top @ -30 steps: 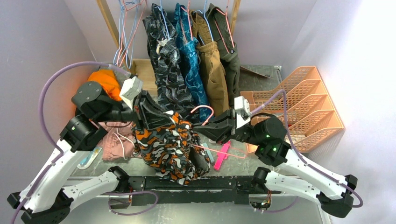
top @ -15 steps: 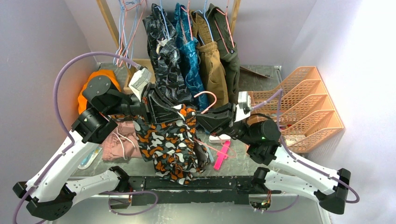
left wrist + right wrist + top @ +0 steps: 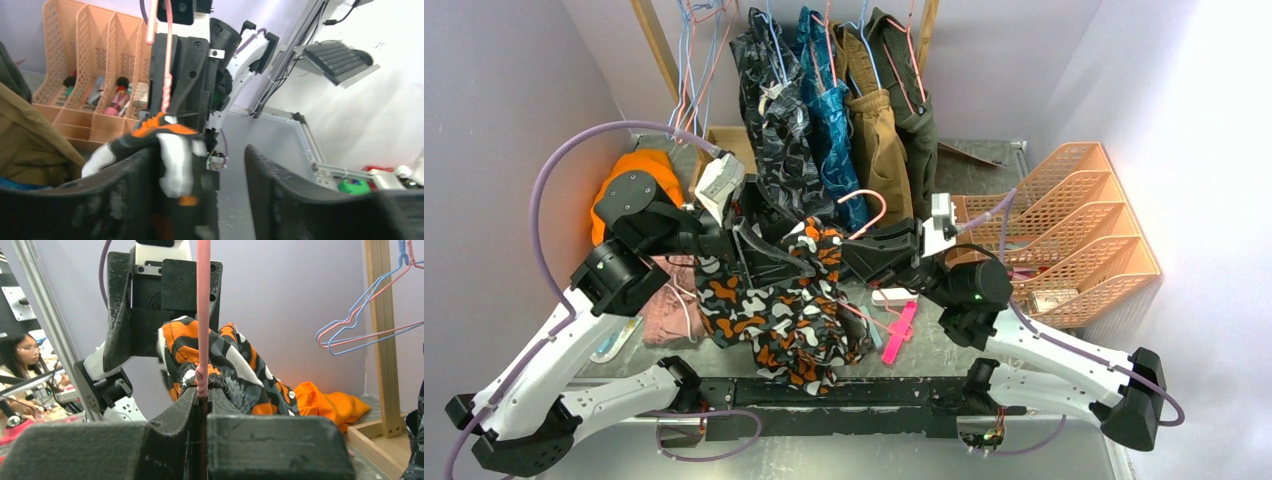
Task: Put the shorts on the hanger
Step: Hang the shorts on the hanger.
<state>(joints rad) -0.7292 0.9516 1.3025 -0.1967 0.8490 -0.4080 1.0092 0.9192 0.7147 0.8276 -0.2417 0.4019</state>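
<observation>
The soft orange, black, white and grey camouflage-print shorts (image 3: 774,310) hang bunched at the middle of the top view. Their upper edge is draped over one finger of the left gripper (image 3: 762,248), which comes in from 9 o'clock. That gripper's jaws stand apart (its wrist view shows a clear gap, with fabric lying on one finger and the other bare).

From 3 o'clock the right gripper (image 3: 202,402) faces it. Its jaws are pressed together on the twisted neck of the thin pink wire hanger (image 3: 202,315), whose hook curves up toward 12 o'clock. A gathered edge of the shorts touches that neck just above the right fingertips.

At 12 o'clock several garments (image 3: 779,130) hang from a wooden rack (image 3: 656,45). At 3 o'clock sits a peach plastic file sorter (image 3: 1084,230). At 9 o'clock plain dusty-pink shorts (image 3: 664,300) lie on the grey metal table (image 3: 929,352).
</observation>
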